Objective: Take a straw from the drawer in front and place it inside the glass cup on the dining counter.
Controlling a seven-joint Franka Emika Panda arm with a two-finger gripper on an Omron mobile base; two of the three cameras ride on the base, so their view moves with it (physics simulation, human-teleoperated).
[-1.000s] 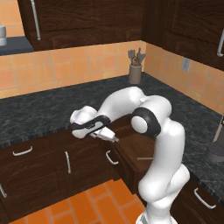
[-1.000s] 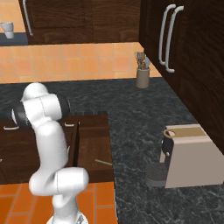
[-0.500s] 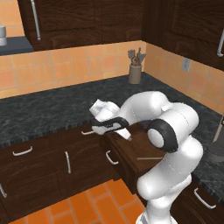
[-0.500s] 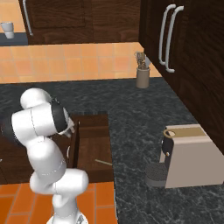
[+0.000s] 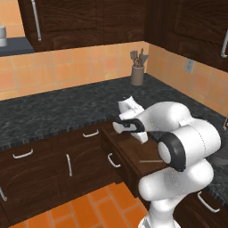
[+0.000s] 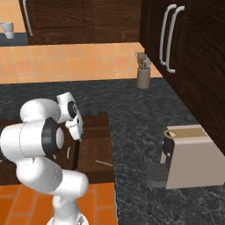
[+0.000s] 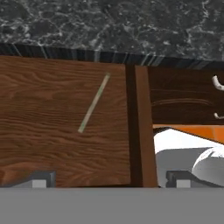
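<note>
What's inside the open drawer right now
One straw lies loose on the wooden floor of the drawer, untouched. The robot's own arm covers part of the drawer in both base views, so the rest cannot be checked.

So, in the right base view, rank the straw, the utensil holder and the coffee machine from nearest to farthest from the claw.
1. The straw, lying in the open drawer, just below and right of the claw.
2. The coffee machine, on the black counter, far right.
3. The utensil holder, at the back by the tiled wall; close to the coffee machine in distance, hard to call.
</note>
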